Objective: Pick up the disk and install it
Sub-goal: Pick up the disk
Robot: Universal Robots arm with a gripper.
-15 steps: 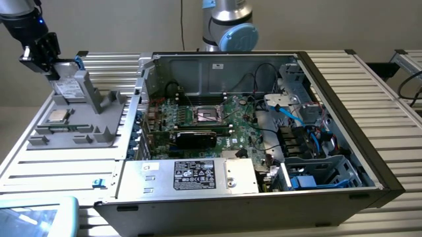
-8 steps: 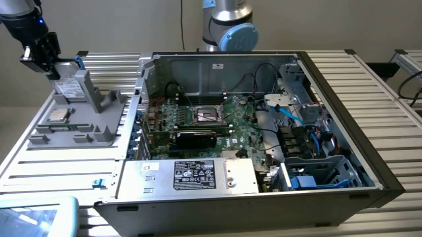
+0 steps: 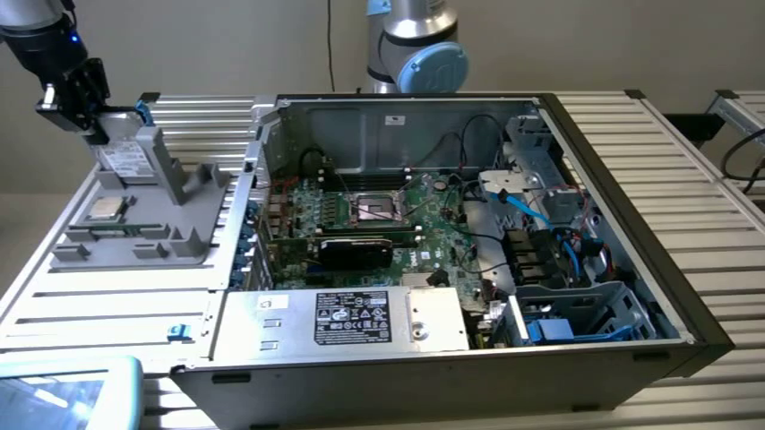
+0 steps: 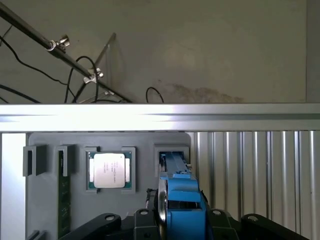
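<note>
Grips blue-framed silver-grey rectangular disk in black gripper; best drawn straight, untilted, from grey plastic slotted holder.

An open computer case lies on the slatted aluminium desk, its green motherboard exposed. A silver power supply with a black label sits at the near edge. Blue cables run beside a metal drive cage. On the exterior view's left, a grey holder tray carries a square CPU chip and a memory stick.
</note>
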